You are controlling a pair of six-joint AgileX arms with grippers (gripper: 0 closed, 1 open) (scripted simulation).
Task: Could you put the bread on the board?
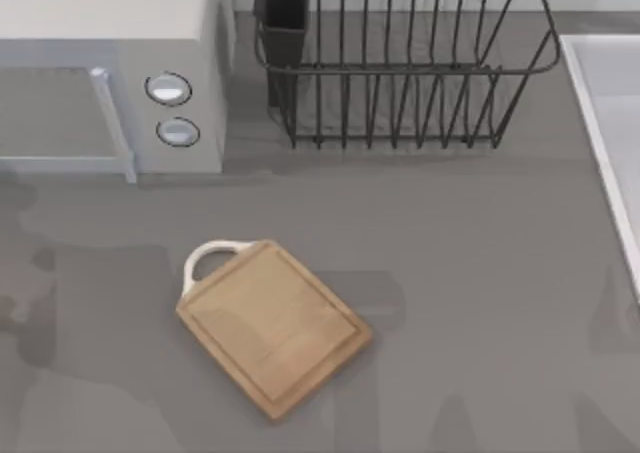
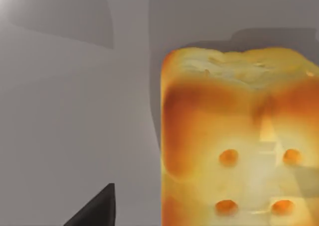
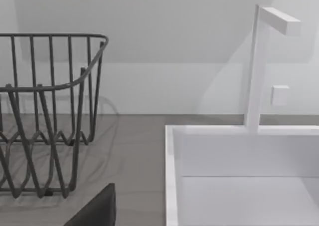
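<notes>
— Pincer first: what is the left one doing?

— One dark fingertip of the left pincer pokes into the left wrist view. Whether the jaws are wide or closed I cannot tell, and nothing appears to be gripped. The bread sits close in front of it on the grey bench, slightly off to the side of that finger.

— How would that chunk handle?

— I judge it light and stiff at the crust, with a soft crumb that gives under pressure. It looks blocky with flat toasted sides, so taking it across two opposite faces, low and mid-body, should hold. A hard squeeze could crush it.

— And the board?

— From above, the board lies flat on the bench, angled, its white loop handle toward the microwave. Nothing lies on it.

— The right arm?

— Parked, I think. The right pincer shows one dark fingertip, state unclear, facing the wire rack and the white sink beside it.
</notes>
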